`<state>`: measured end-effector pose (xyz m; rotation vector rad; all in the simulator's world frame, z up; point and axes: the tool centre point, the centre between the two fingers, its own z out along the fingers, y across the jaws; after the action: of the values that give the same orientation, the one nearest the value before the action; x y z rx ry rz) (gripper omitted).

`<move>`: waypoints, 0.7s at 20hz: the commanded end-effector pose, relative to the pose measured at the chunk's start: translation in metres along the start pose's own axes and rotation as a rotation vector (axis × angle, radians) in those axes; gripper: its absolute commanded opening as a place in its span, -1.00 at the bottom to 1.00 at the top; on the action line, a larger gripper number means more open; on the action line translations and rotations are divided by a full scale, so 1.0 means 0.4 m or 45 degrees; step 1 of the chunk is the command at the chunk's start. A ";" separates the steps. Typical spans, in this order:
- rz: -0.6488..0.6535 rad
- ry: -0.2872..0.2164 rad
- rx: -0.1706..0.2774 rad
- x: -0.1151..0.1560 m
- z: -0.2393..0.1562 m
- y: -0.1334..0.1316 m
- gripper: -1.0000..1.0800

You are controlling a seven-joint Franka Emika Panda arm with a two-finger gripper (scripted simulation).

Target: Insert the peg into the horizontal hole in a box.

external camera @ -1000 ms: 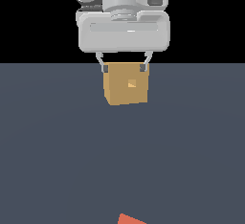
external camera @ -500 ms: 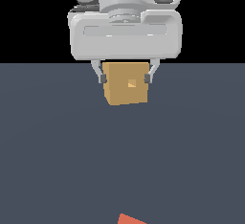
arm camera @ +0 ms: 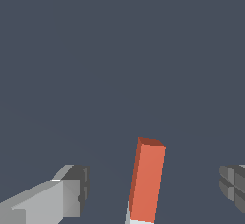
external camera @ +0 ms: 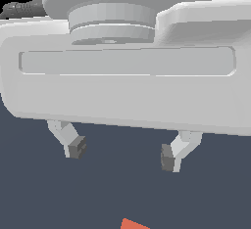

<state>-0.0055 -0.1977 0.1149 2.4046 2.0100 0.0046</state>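
The peg (arm camera: 147, 180) lies on the dark floor, its orange-red end showing in full in the wrist view, with a sliver of its white part at the picture's edge. Only an orange-red corner of the peg (external camera: 133, 224) shows at the bottom edge of the exterior view. My gripper (external camera: 122, 152) hangs open above the floor, nothing between its grey-tipped fingers. In the wrist view the peg sits between the two fingertips (arm camera: 76, 189), below them and untouched. The box and its horizontal hole are hidden behind my gripper's large body (external camera: 127, 91).
The dark grey floor (arm camera: 119, 50) stretches flat around the peg. The hand's white housing fills most of the exterior view and blocks what lies behind it.
My gripper has come much closer to the exterior camera and now fills the picture, covering the tan box that showed between the fingers before. The peg has not moved.
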 end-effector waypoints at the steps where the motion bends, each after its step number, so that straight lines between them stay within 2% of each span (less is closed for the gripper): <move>1: 0.050 0.000 0.002 -0.105 0.035 0.001 0.92; 7: 0.138 0.001 0.007 -0.283 0.094 -0.003 0.92; 10: 0.165 0.002 0.009 -0.337 0.112 -0.006 0.92; 14: 0.183 0.002 0.010 -0.374 0.124 -0.007 0.92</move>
<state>-0.0344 -0.3407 0.0670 2.5464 1.8397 -0.0016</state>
